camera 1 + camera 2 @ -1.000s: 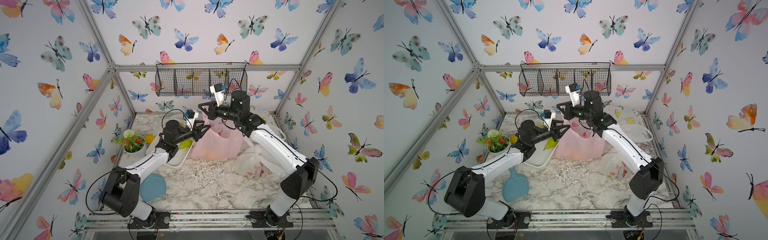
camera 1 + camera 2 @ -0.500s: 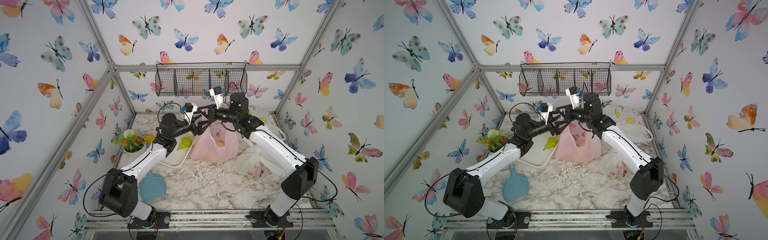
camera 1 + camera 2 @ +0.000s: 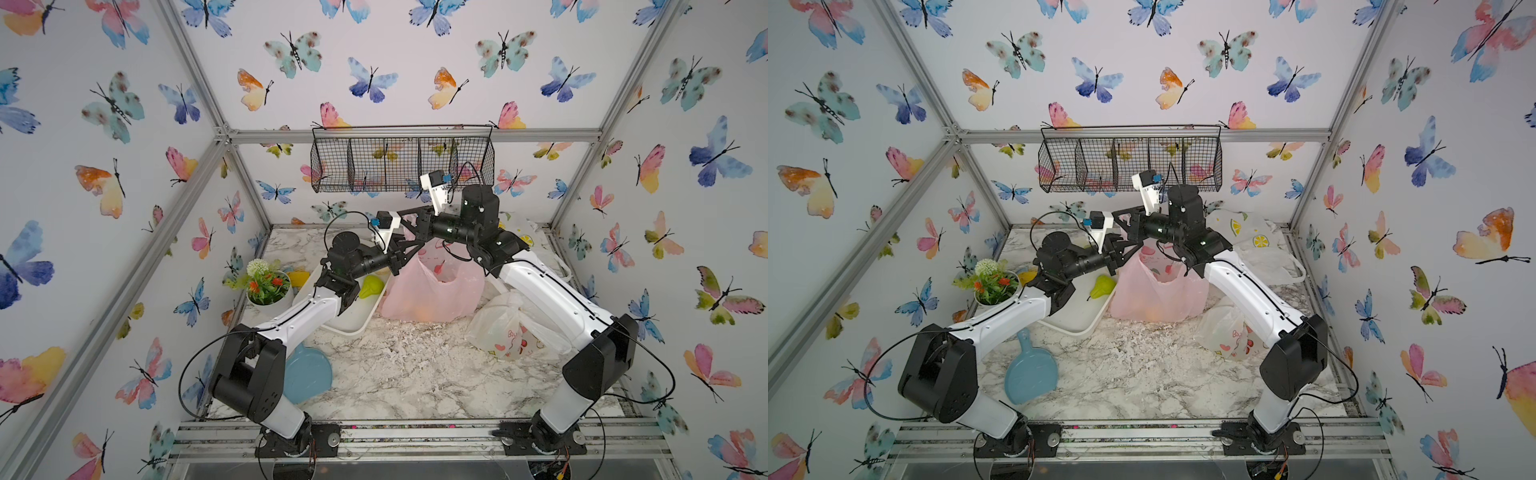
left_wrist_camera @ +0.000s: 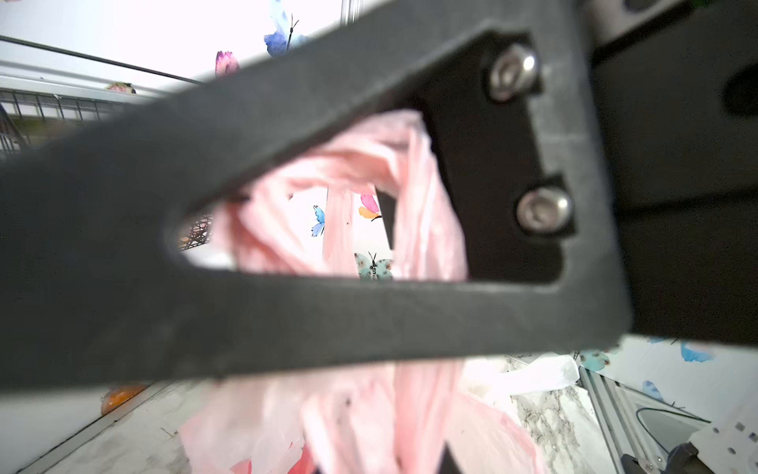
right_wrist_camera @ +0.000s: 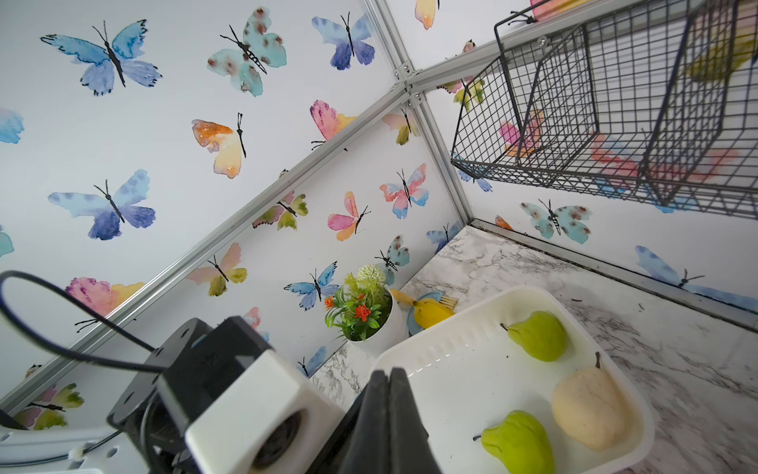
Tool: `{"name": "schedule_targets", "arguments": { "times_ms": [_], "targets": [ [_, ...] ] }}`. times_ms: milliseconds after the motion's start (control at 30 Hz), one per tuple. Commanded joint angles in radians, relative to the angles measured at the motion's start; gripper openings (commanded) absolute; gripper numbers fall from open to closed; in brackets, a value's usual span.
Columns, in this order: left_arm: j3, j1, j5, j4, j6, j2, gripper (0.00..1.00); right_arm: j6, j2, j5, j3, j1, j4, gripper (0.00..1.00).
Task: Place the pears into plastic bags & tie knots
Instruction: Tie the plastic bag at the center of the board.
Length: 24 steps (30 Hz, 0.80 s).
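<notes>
The pink bag point(image 3: 432, 291) stands crinkled, translucent (red fruit prints showing).

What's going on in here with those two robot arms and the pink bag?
The two arms are working on the pink bag, which stands upright on the marble table with something orange showing through near its bottom. The left gripper is open and the right gripper is shut up at its handles, apparently pinching one for tying. One green pear, a second green pear and a cream pear lie in the white tray beside it.
</notes>
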Motion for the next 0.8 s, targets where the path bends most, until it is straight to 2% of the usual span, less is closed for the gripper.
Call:
{"name": "schedule_targets", "arguments": {
  "times_ms": [0,33,67,233,333,433,500,633,767],
  "targets": [
    [-0.008,0.007,0.018,0.032,-0.022,-0.006,0.00,-0.039,-0.032,-0.005,0.074,-0.003,-0.037,0.28],
    [-0.013,0.015,0.010,0.030,-0.034,-0.011,0.00,-0.063,-0.044,0.006,0.080,-0.021,-0.072,0.40],
    [-0.015,0.025,0.002,0.019,-0.043,-0.019,0.00,-0.081,-0.069,0.027,0.065,-0.049,-0.097,0.47],
    [0.010,0.046,-0.015,-0.094,-0.031,-0.053,0.00,-0.227,-0.232,0.071,-0.090,-0.199,-0.183,0.68],
    [0.019,0.047,-0.028,-0.143,-0.019,-0.064,0.00,-0.348,-0.294,0.235,-0.121,-0.213,-0.317,0.80],
    [0.020,0.055,-0.039,-0.167,-0.007,-0.076,0.00,-0.419,-0.367,0.358,-0.231,-0.232,-0.335,0.91],
    [0.027,0.061,-0.037,-0.185,-0.002,-0.079,0.00,-0.451,-0.383,0.399,-0.298,-0.239,-0.330,0.94],
    [0.021,0.066,-0.027,-0.193,0.001,-0.091,0.00,-0.439,-0.364,0.388,-0.387,-0.262,-0.231,0.96],
    [0.016,0.070,-0.014,-0.215,0.004,-0.097,0.00,-0.418,-0.319,0.298,-0.434,-0.303,-0.046,0.98]
  ]
}}
